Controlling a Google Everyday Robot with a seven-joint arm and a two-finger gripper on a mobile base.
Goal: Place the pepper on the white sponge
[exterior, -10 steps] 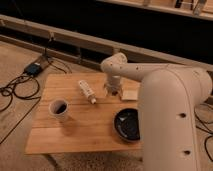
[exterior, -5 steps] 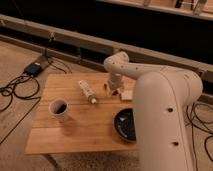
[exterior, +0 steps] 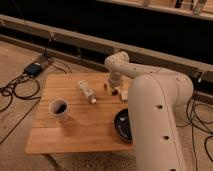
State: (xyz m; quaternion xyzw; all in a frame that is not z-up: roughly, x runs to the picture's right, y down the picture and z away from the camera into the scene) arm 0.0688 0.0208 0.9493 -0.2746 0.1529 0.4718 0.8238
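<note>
The pepper (exterior: 105, 87) is a small dark-red sliver lying on the wooden table (exterior: 75, 135) near its back edge, right of the white bottle. My gripper (exterior: 114, 84) hangs straight down from the white wrist right over the pepper, close to the tabletop, with its jaws wide and nothing visibly held. The white sponge (exterior: 120, 93) shows as a pale block right below and to the right of the gripper, partly hidden by my arm.
A white bottle (exterior: 87, 92) lies on its side at mid-table. A white cup (exterior: 59, 108) with dark contents stands front left. A black bowl (exterior: 122, 125) sits front right, half covered by my big white arm (exterior: 155, 115). Cables and a box (exterior: 34, 68) lie on the floor to the left.
My arm has shifted slightly, and the gripper has edged right along the table's back edge. The pepper, bottle, cup and bowl have stayed put.
</note>
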